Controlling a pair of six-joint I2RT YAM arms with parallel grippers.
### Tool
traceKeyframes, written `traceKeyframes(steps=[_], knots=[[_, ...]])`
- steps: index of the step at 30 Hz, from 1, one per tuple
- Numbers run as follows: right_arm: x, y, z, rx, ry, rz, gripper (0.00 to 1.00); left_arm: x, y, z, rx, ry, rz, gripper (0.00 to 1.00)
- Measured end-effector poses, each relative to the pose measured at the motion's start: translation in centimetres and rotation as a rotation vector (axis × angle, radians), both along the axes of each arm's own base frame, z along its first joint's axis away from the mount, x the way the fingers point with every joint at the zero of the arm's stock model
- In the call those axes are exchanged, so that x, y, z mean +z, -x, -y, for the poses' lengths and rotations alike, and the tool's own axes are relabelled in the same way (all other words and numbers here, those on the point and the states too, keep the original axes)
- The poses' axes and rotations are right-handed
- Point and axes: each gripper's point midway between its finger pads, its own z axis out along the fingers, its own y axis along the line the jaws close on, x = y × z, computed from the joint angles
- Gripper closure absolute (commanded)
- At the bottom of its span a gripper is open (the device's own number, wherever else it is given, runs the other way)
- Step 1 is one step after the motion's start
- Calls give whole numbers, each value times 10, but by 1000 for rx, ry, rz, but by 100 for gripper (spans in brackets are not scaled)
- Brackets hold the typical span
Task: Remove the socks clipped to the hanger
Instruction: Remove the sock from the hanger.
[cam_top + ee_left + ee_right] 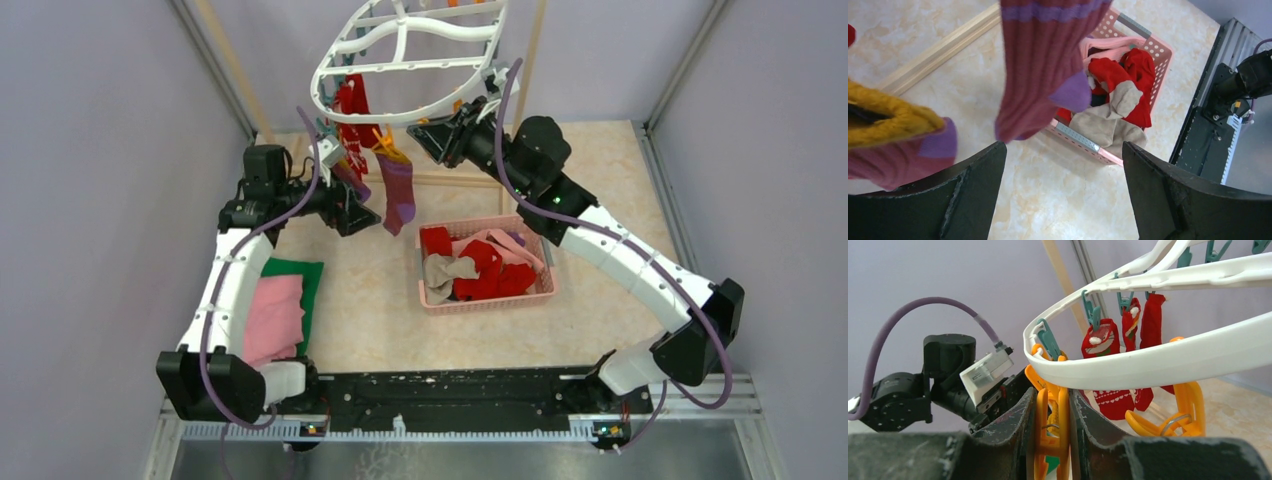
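Well, a pink basket point(543, 285) sits on the table point(370, 310) in the middle of the top view. It has red and grey socks in it. A folded pink cloth point(275, 315) lies on a green cloth point(312, 275) at the lower left. A wooden pole point(228, 70) leans at the upper left, behind the hanger.

The left fingers point(973, 185) are wide open with nothing between them. The table and the basket show through the gap. A purple-striped sock point(1043, 65) hangs just above the gap. A sock with a yellow band point(893, 125) is at the left edge, close to one finger. I cannot tell if they touch.

The right fingers point(1018, 425) are squeezed on an orange clip point(1052, 412) under the near rim of the hanger point(1148, 360).

The hanger is at the top middle of the top view. Its white ring is tipped, and its long way runs left to right. The red socks point(1108, 370) and the purple-striped sock hang straight down from the clips, toes at the bottom.
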Motion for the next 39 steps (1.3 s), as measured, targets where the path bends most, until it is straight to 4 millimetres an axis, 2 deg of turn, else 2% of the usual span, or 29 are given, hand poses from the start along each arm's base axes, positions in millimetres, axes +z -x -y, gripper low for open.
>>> traceKeyframes(steps=[4, 8, 14, 16, 18, 20, 24, 26, 28, 30, 31, 32, 39], knots=[[-2, 1, -1, 10, -3, -12, 91, 5, -10, 10, -7, 111, 22, 8], [-8, 3, -1, 24, -3, -30, 90, 25, -16, 24, -81, 226, 49, 10], [-15, 10, -3, 59, -1, -53, 89, 37, -32, 31, -128, 296, 73, 13], [-14, 13, -4, 74, -4, -53, 88, 42, -36, 32, -125, 308, 89, 19], [-12, 16, -4, 86, -9, -53, 85, 47, -38, 33, -130, 317, 107, 32], [-10, 18, -3, 96, -13, -52, 78, 49, -39, 36, -137, 325, 113, 47], [-8, 21, -3, 109, -15, -49, 62, 48, -39, 41, -152, 335, 100, 85], [-8, 22, -3, 112, -12, -48, 57, 48, -38, 43, -156, 336, 98, 96], [-9, 23, -3, 120, -6, -46, 52, 49, -36, 44, -158, 334, 104, 99], [-11, 25, -3, 132, 2, -43, 41, 52, -34, 44, -157, 333, 108, 100], [-13, 27, -3, 138, 8, -45, 11, 54, -33, 44, -154, 332, 112, 100], [-15, 28, -3, 142, 13, -43, 2, 56, -31, 44, -152, 332, 115, 100], [-49, 44, 11, 148, 70, -49, 1, 73, -13, 46, -140, 330, 146, 100]])
